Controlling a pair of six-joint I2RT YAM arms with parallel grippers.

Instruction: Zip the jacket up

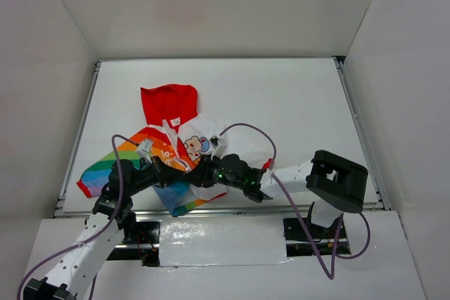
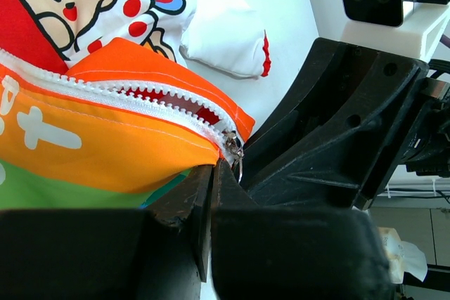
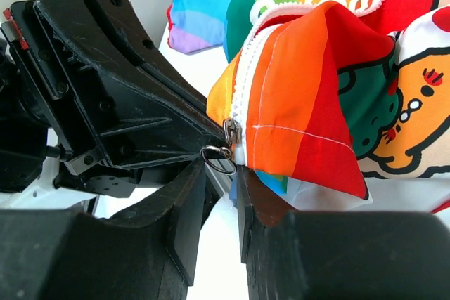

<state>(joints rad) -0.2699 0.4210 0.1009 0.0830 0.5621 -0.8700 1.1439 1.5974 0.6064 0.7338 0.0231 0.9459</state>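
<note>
Left pincer [image 2: 212,173] is clamped on the hem of the jacket [image 1: 179,142]; the right pincer [image 3: 221,173] is held at the ring pull [image 3: 219,160], and whether the pull is gripped cannot be told. Little is judged done: the slider [image 3: 232,133] is seated at the hem, the teeth [image 2: 140,100] toward the red hood [image 1: 169,103] at 12 o'clock left unjoined. The jacket is laid at 8 o'clock on the table [image 1: 295,103], rainbow half at 9, cartoon half at 3.
</note>
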